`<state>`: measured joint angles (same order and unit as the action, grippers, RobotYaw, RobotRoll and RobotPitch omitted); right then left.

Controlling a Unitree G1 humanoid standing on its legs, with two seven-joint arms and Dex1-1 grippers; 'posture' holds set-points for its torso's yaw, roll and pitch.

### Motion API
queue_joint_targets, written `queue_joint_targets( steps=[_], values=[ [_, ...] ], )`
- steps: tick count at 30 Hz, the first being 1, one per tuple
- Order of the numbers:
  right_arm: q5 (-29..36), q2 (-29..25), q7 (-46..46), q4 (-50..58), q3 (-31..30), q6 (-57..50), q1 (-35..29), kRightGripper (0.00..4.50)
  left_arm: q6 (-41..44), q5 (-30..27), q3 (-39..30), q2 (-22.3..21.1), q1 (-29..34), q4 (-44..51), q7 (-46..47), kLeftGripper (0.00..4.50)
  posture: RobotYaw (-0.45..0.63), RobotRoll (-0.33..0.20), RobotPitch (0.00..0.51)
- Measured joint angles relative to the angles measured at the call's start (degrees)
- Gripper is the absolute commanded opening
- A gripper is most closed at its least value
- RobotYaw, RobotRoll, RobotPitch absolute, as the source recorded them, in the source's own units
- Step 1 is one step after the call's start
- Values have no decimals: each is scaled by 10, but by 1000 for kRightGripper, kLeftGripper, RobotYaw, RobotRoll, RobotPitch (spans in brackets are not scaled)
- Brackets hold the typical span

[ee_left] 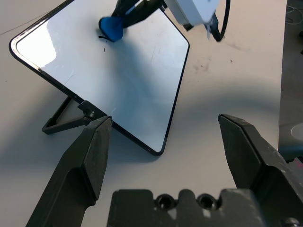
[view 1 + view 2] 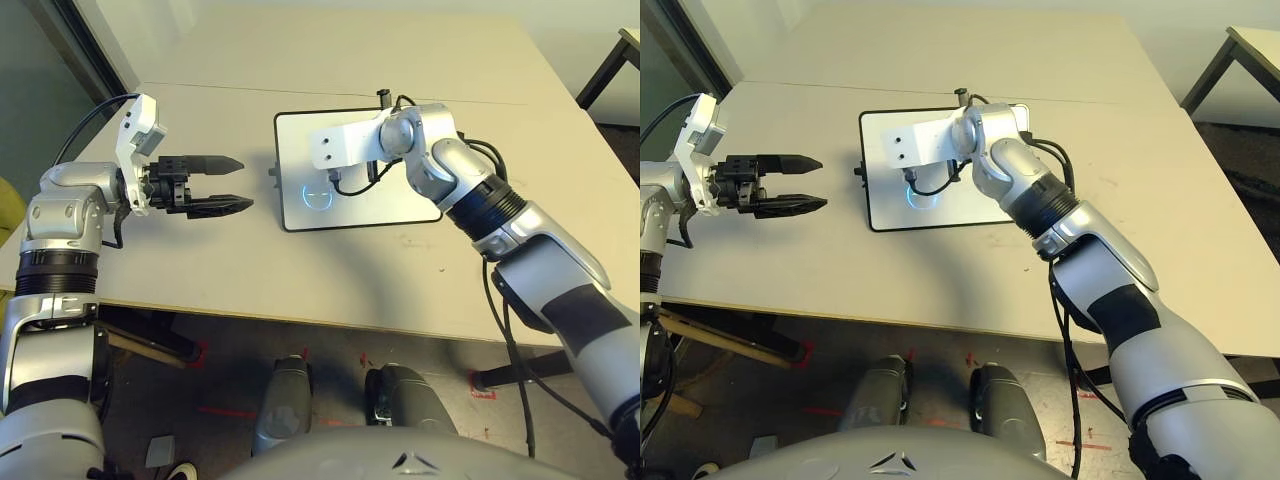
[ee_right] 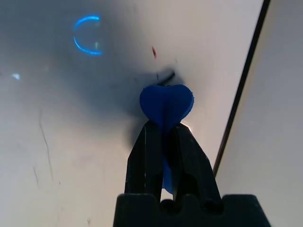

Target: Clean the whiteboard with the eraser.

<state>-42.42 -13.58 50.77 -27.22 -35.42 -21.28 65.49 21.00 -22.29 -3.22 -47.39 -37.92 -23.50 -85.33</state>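
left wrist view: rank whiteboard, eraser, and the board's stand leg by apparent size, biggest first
1. whiteboard, by far the largest.
2. stand leg, a thin black strut behind the board's edge.
3. eraser, a small blue block pinched in the right gripper; it lies farther from the camera, so its rank below the leg is unsure.

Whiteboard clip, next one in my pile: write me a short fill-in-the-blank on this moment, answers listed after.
1. The right gripper is shut on the ____, a small blue block.
2. The eraser is pressed against the white face of the ____.
3. The left gripper hangs beside the whiteboard with its fingers ____.
4. Just past the eraser lies a short ____ mark, not yet wiped.

Missing words: eraser; whiteboard; open; black
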Motion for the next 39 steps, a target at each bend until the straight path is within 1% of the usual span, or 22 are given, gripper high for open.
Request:
queue_joint_targets(
  steps=[9,18,22,28,31,39],
  values=[
    [-6,30,-25,-49,-2,13,17,16,0,0,0,0,0,0,0,4500,317,0,68],
    [-5,29,-34,-67,-1,25,24,16,0,0,0,0,-1,0,0,4500,316,0,66],
    [2,17,-28,-59,3,23,24,16,0,0,0,1,-2,0,0,4500,308,0,66],
    [7,-32,-5,-19,14,7,17,15,0,0,0,2,-4,0,0,4500,301,0,67],
    [8,-48,6,-2,23,-5,10,15,0,0,0,3,-7,0,0,4500,296,0,66],
    [9,-55,21,32,24,-24,-1,15,-2,0,0,10,-17,-3,0,4500,298,0,67]
  ],
)
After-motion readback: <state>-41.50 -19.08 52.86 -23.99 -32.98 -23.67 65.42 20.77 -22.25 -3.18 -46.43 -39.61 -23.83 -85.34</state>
